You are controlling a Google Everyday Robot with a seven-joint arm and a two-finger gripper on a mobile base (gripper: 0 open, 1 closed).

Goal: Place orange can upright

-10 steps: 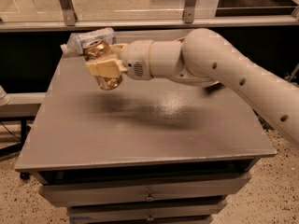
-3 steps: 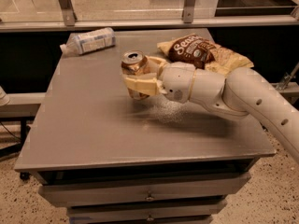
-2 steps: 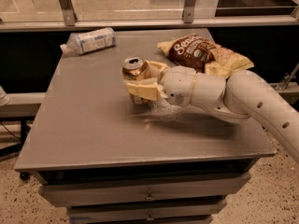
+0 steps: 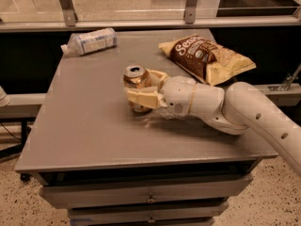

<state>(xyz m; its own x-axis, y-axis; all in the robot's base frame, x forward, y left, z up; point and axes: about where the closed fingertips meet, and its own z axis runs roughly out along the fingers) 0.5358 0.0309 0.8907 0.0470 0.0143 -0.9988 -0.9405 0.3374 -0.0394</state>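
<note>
1. The gripper [image 4: 139,84] sits low over the middle of the table, its pale fingers [image 4: 141,98] opening around the orange can [image 4: 135,76]: one finger crosses the near side of the can, the other lies behind it at about 1 o'clock.
2. The orange can stands upright between the fingers, its silver pull-tab top facing up and clear of the fingers. Its base is down at the tabletop.
3. The white arm [image 4: 244,109] runs away from the can toward 4 o'clock, its bulky wrist lying just above the table surface and the forearm leaving past the table's right edge.
4. The grey table [image 4: 84,126] has the can roughly at its centre, with drawers [image 4: 150,199] below the front edge.
5. At about 1 to 2 o'clock from the can, near but apart, a brown and yellow chip bag [image 4: 207,55] lies flat by the far right corner.
6. At about 11 o'clock, well apart, a clear plastic bottle [image 4: 91,40] with a pale label lies on its side at the far left edge.
</note>
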